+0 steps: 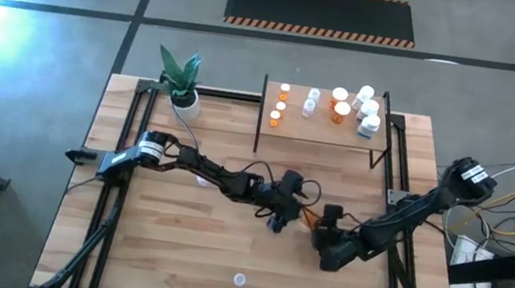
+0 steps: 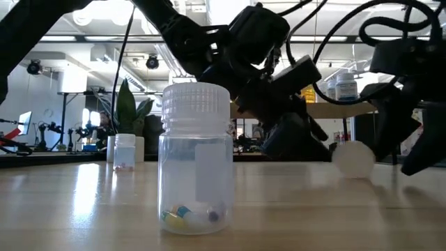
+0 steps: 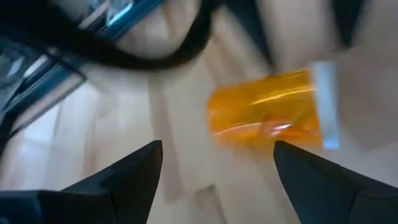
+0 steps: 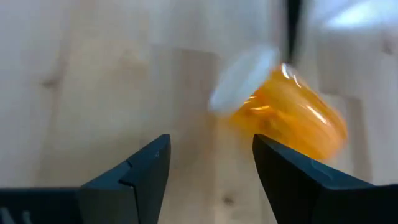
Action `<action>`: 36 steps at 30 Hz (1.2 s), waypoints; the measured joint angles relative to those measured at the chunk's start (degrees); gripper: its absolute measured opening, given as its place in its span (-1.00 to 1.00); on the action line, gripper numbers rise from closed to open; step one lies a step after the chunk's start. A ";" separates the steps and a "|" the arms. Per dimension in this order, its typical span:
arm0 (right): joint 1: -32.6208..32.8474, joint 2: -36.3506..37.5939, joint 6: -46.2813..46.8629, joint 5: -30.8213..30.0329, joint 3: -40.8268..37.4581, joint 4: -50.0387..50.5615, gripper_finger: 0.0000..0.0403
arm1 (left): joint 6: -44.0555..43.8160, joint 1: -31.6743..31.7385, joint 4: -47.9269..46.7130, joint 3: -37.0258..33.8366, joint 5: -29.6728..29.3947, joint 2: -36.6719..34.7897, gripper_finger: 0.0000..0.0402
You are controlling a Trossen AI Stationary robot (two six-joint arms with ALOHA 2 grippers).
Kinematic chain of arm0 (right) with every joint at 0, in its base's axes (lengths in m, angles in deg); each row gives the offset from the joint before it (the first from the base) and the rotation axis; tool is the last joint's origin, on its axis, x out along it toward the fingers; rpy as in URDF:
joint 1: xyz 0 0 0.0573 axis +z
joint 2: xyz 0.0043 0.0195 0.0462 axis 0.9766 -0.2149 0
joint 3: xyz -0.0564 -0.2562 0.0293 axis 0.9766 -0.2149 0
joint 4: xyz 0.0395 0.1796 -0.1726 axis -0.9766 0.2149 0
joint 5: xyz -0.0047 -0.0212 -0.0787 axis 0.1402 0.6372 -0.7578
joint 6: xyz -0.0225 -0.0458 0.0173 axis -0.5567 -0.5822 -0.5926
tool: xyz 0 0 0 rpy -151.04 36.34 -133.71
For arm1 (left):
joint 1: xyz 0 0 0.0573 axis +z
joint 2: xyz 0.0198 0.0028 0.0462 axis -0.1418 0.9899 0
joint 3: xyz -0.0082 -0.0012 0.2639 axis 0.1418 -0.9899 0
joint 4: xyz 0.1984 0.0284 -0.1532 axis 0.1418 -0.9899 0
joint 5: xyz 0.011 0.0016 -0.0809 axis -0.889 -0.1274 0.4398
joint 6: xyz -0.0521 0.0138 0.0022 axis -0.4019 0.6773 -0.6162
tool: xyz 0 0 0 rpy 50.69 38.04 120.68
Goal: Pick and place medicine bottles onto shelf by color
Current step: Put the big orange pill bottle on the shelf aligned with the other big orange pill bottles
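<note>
On the wooden table (image 1: 171, 253), seen from above, the white plant pot (image 1: 184, 104) with its green plant stands at about 11 o'clock from the table centre. A small clear bottle (image 1: 200, 178) stands near the left arm, at about 9 o'clock. The large clear bottle (image 1: 239, 280) with a white cap stands alone at 6 o'clock, close to the front edge; in the low view it (image 2: 195, 160) is upright, with some coloured pills on its bottom.

The left gripper (image 1: 279, 220) is at the table centre. Its fingers (image 3: 118, 180) are wide apart and hold nothing. The orange bottle (image 3: 267, 112) lies on its side on the wood just beyond them; in the high view it (image 1: 306, 222) lies between the two grippers.

The shelf (image 1: 325, 128) is at 12 o'clock, and several white and orange bottles (image 1: 341, 110) stand upright on it.

The right gripper (image 1: 325, 236) is at about 4 o'clock from the centre, just beside the orange bottle (image 4: 292, 118). Its fingers (image 4: 134, 177) are also apart and they grip nothing.
</note>
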 joint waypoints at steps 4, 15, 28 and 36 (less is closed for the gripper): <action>0.02 -1.50 -3.39 1.84 2.81 0.58 0.09 | -2.08 -0.81 -5.27 -0.20 -5.63 -1.23 0.45; -2.26 1.95 -7.80 3.32 14.11 15.22 0.33 | -17.84 -3.47 -15.42 -6.48 -14.05 -7.61 0.45; -14.00 -4.53 -36.13 12.61 27.41 29.18 0.42 | -31.56 -6.23 -6.67 -20.67 -20.70 -12.57 0.45; -14.25 -7.24 -32.23 18.27 27.21 37.26 0.37 | -32.65 -6.76 -3.40 -22.18 -20.81 -12.57 0.45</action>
